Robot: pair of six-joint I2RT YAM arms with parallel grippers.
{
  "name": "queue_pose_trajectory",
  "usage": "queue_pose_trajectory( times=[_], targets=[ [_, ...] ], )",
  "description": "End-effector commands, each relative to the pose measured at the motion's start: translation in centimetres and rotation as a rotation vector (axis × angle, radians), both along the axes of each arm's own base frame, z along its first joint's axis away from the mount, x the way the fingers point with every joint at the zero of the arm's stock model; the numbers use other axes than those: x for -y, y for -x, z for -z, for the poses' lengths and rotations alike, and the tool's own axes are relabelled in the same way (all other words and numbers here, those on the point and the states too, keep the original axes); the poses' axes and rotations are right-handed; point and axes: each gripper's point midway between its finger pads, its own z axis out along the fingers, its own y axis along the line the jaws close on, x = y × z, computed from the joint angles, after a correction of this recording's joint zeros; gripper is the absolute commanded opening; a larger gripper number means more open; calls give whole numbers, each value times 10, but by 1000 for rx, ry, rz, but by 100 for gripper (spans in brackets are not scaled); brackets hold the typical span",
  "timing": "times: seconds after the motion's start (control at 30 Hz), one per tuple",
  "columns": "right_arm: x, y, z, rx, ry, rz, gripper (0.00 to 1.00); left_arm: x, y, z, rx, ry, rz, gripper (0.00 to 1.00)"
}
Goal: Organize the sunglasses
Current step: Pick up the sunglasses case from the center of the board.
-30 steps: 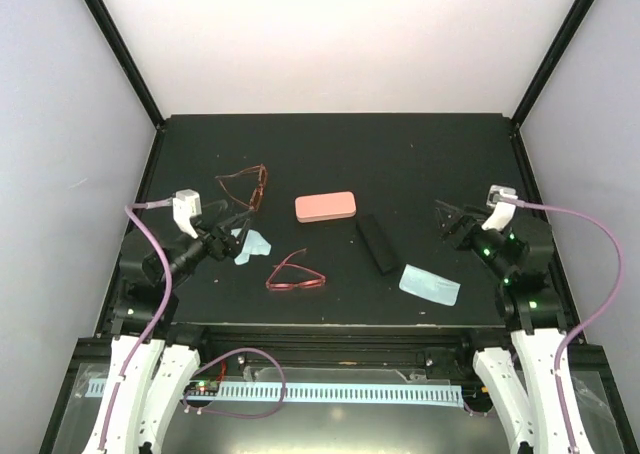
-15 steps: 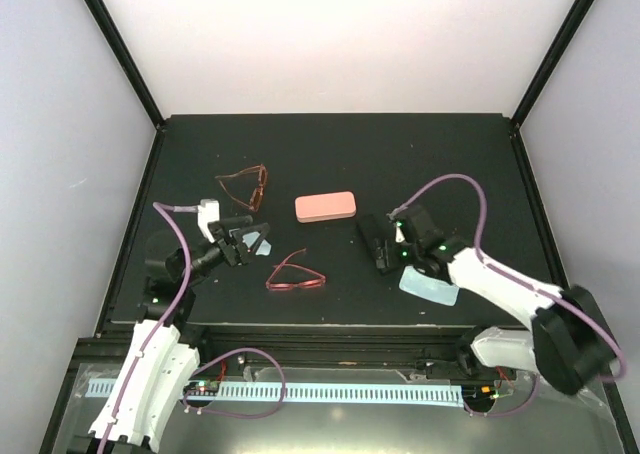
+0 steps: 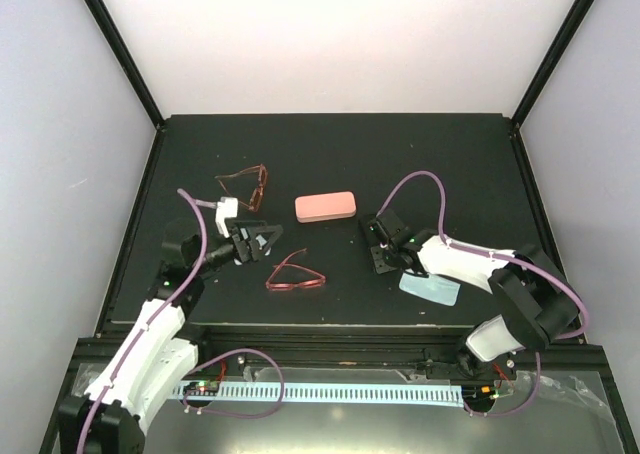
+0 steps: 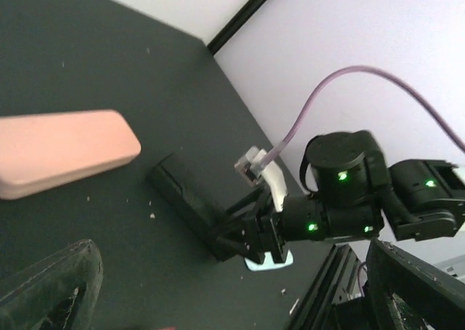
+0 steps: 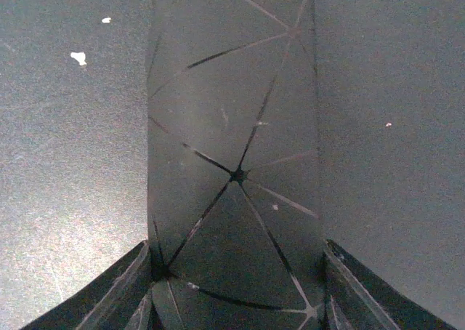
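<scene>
The red-pink sunglasses (image 3: 295,275) lie open on the black table, front centre-left. The brownish-amber sunglasses (image 3: 244,187) lie further back on the left. My left gripper (image 3: 262,239) is open and empty, hovering between the two pairs and touching neither. In the left wrist view (image 4: 232,275) its fingers stand wide apart. My right gripper (image 3: 383,248) is down over the black case (image 3: 377,242). In the right wrist view (image 5: 236,286) its fingers straddle the case (image 5: 236,163) close to both long sides. Only a sliver of the red-pink sunglasses shows in the wrist views, at the bottom edge of the left one.
A pink case (image 3: 325,207) lies at the table's centre and shows in the left wrist view (image 4: 58,152). A light blue cloth (image 3: 430,286) lies beside the right arm. A second cloth is mostly hidden under my left gripper. Black frame posts edge the table.
My right arm swung from the right side to the black case and lowered its gripper over it. My left gripper moved right, over the left cloth, toward the red-pink sunglasses.
</scene>
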Motion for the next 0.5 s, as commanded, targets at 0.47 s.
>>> queue_pose_trajectory(
  times=[0.47],
  targets=[
    [-78,14,-44,-64,-448,-242,48,75,-32,71,-365,-67,105,98]
  ],
)
